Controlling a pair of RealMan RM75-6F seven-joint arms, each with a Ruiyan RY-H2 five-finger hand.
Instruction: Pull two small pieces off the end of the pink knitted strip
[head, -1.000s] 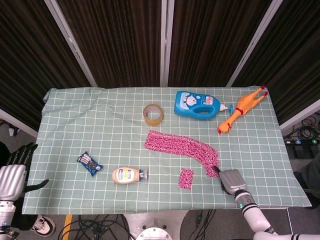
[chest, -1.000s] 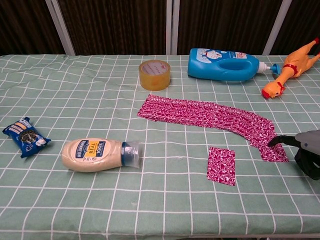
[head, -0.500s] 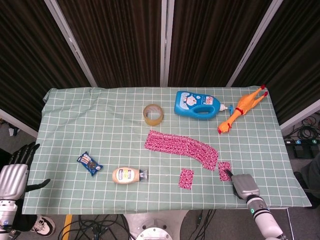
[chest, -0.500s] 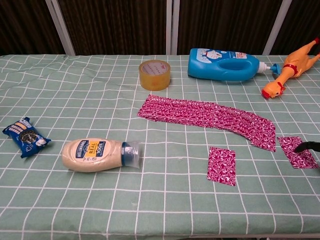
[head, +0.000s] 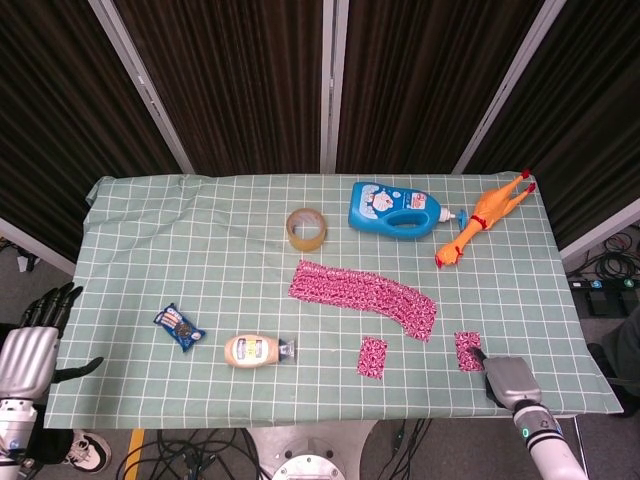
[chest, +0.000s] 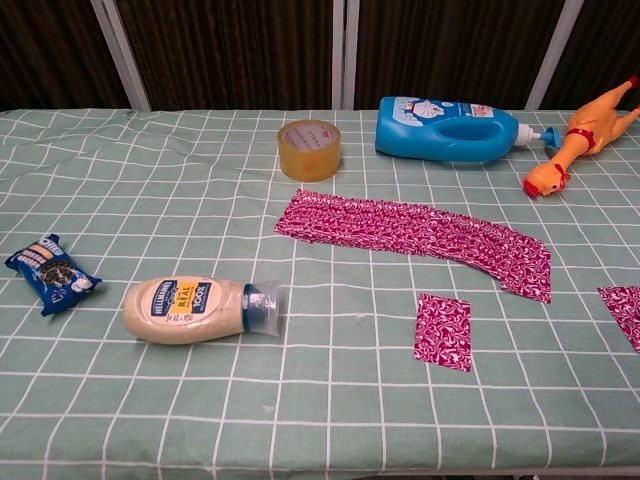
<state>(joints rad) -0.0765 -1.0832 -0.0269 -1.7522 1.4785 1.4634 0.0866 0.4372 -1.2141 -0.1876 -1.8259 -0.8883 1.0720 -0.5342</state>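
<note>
While the row of pink playing cards (head: 365, 295) lies mid-tabletop (head: 230, 280), the right robot hand (head: 510, 380) touches a single card (head: 467, 351), grip unclear; another card (head: 372, 357) lies apart; the left robot hand (head: 30, 345) hangs open, off the tabletop.

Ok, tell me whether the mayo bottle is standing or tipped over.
Tipped over. The mayo bottle lies on its side on the table, cap pointing toward the row of cards.
</note>
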